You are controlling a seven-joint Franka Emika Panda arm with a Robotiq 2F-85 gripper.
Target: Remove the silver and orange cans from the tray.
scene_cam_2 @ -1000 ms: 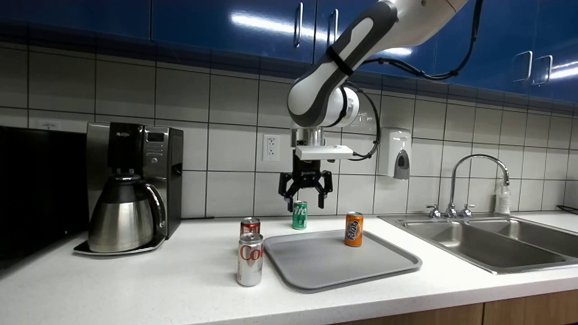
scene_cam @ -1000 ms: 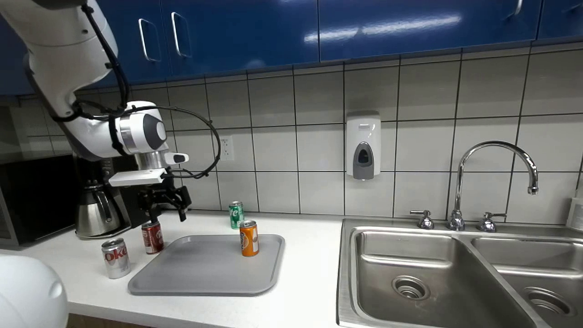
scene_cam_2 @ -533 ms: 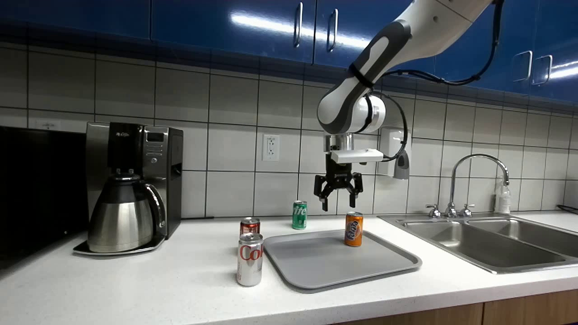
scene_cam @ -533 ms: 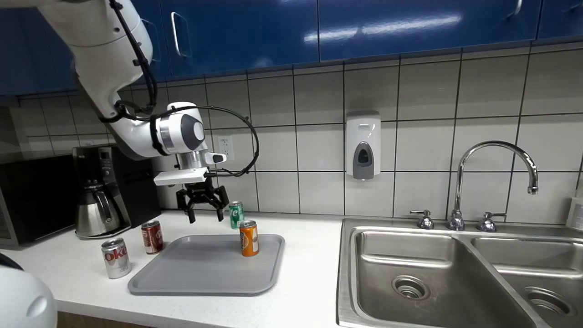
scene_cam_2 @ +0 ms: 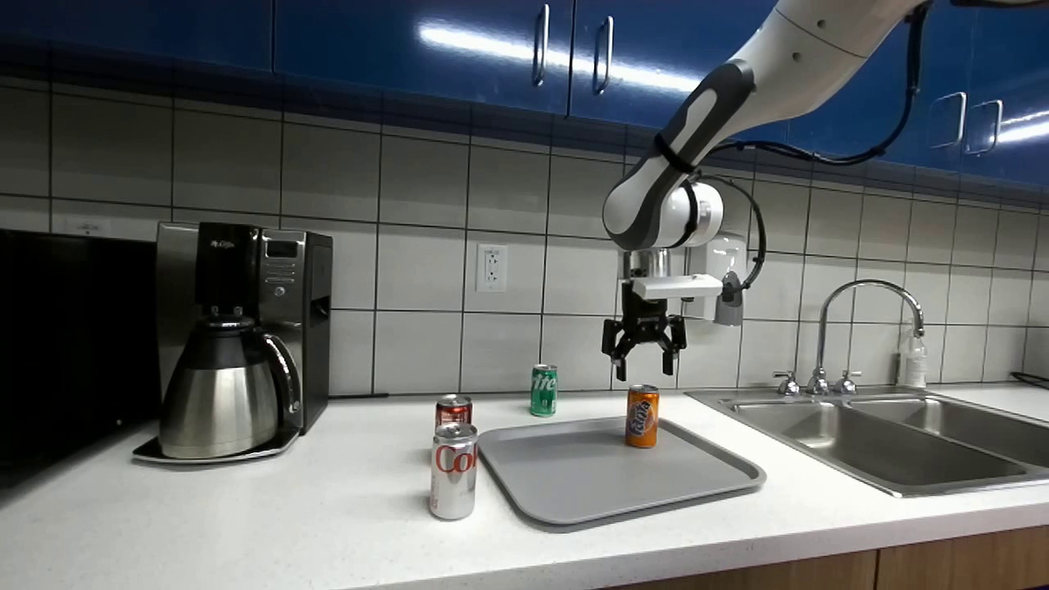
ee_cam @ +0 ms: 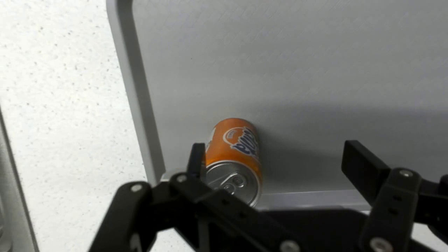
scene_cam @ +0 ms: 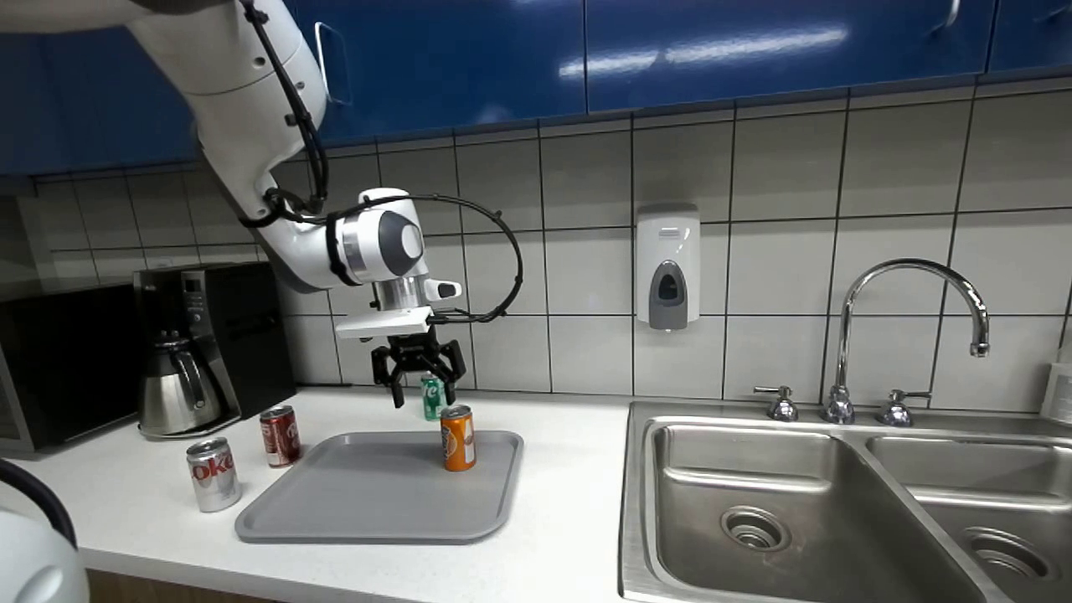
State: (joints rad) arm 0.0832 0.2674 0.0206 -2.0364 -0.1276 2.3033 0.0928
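Tool [scene_cam_2: 645, 372] shifted nearer orange can [scene_cam_2: 642, 416] | jaws apart | tray [scene_cam_2: 598, 492] on white counter [scene_cam_2: 246, 524] | tiled wall [scene_cam_2: 329, 172]

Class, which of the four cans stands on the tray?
The orange can: it alone stands on the tray; the silver can, red can and green can stand on the counter.

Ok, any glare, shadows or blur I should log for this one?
Glare streaks the blue cupboards in both exterior views; in the wrist view, a soft-edged shadow lies on the tray beside the orange can, and the nearest parts of the gripper look slightly out of focus.
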